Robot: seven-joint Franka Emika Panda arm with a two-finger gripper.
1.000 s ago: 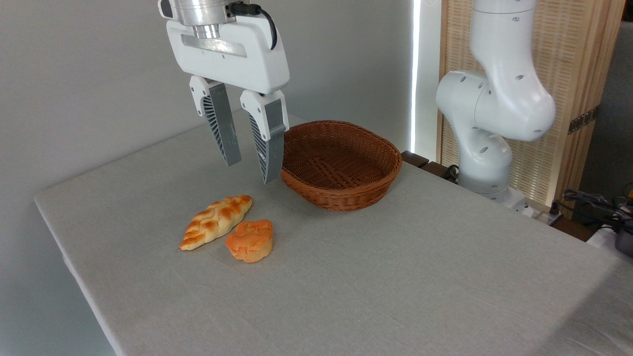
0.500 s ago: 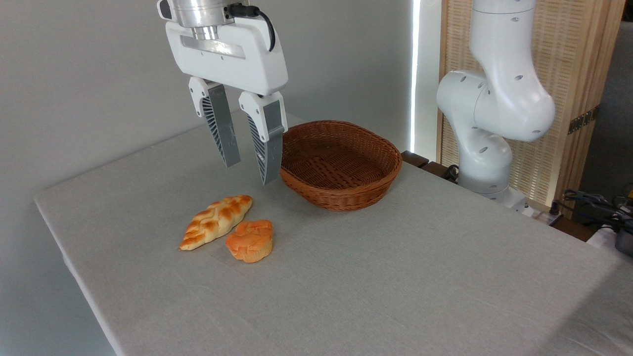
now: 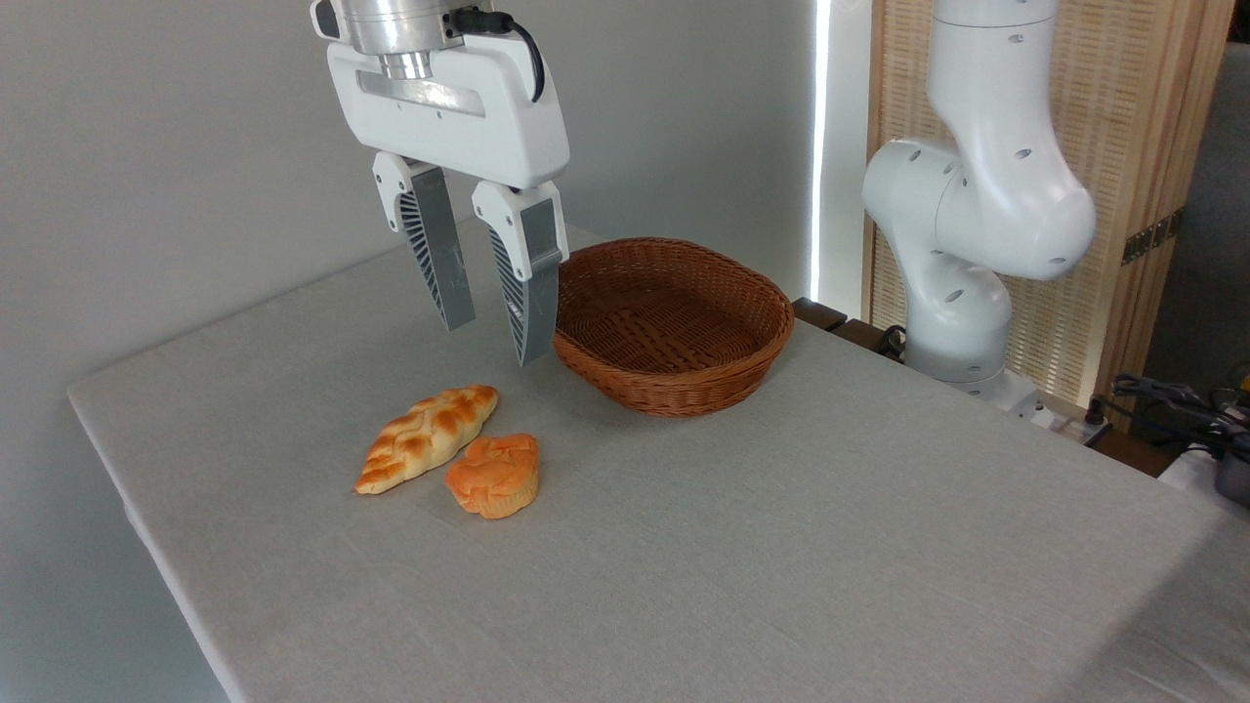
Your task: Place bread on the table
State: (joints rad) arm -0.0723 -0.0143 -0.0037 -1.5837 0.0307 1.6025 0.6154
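A plain grey wall stands behind the table, which is spread with a light grey cloth and runs from the far corner down towards me. On that cloth, towards the left edge, lies the bread, a braided golden loaf with darker ridges, flat on its side and slanting from lower left to upper right. Touching it or just beside it on the right sits a small round orange bun. Beyond them, well apart from the loaf, is a brown wicker basket, and as far as I can see there is nothing in it.

The gripper hangs in the air above the cloth, between the loaf and the basket's near rim, fingers pointing down with a clear gap between them and nothing held. It touches neither bread nor basket.

To my eye the loaf is already where the task wants it, resting on the table and outside the basket, so the placing looks done and the arm is clear of it. What is left, I would judge, is only to lift away without brushing the basket rim.

To the right the white arm's base stands off the table's far edge, before a slatted wooden screen, with cables trailing at the side.
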